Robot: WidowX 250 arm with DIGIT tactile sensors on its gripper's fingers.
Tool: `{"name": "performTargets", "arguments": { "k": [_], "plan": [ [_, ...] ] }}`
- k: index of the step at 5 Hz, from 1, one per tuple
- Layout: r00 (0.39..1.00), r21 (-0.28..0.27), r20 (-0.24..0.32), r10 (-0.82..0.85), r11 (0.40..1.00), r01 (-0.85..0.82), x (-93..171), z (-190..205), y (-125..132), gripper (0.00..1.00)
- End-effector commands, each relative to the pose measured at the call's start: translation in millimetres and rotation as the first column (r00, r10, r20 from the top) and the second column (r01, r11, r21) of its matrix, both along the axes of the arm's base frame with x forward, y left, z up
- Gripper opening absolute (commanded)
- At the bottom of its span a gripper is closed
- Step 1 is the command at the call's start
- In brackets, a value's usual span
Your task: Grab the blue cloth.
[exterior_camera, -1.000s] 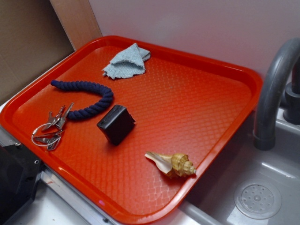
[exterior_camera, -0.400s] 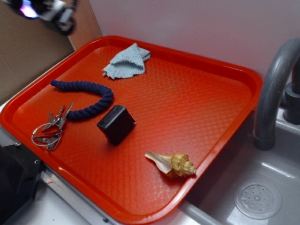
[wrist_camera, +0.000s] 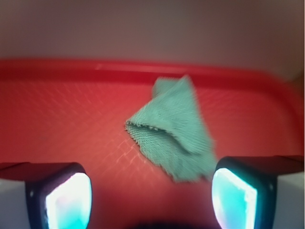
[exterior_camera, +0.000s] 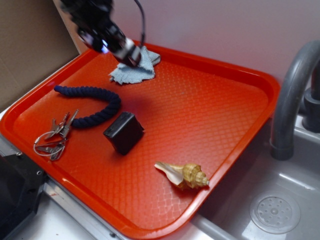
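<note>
The blue cloth [exterior_camera: 136, 72] is a small pale grey-blue woven rag, folded and frayed, lying at the far left end of the red tray [exterior_camera: 260, 85]. My gripper [exterior_camera: 131, 57] hangs just above its left part, blurred in the exterior view. In the wrist view the blue cloth [wrist_camera: 174, 129] lies ahead and slightly right of my gripper [wrist_camera: 151, 198]. The jaws stand wide open with bare tray between them. Its lower corner reaches close to the right fingertip [wrist_camera: 236, 200].
On the tray lie a dark navy twisted rope [exterior_camera: 95, 102], a bunch of keys [exterior_camera: 54, 137], a black block [exterior_camera: 124, 132] and a seashell [exterior_camera: 184, 175]. A grey faucet [exterior_camera: 290, 100] and sink [exterior_camera: 275, 212] sit to the right. A white wall stands behind.
The arm came in from the upper left and dropped down over the cloth; one second ago it was out of view. The objects on the tray have not moved.
</note>
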State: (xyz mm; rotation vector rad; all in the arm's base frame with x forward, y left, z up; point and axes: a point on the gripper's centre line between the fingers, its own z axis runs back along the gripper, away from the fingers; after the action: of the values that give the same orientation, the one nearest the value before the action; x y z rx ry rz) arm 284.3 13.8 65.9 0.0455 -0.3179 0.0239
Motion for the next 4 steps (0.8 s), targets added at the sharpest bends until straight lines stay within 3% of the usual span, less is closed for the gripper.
{"name": "performTargets", "arguments": {
  "k": [1,2,3,4],
  "plan": [
    [0.996,0.062,0.044,-0.080,0.995,0.078,37,-23,8,1.00],
    [0.972,0.127,0.072,-0.222,0.969,0.212,33,-14,20,1.00],
    [0.966,0.130,0.060,-0.250,0.962,0.241,31,-10,31,1.00],
    [0.949,0.135,0.122,-0.291,0.952,0.275,23,20,38,1.00]
  ]
}}
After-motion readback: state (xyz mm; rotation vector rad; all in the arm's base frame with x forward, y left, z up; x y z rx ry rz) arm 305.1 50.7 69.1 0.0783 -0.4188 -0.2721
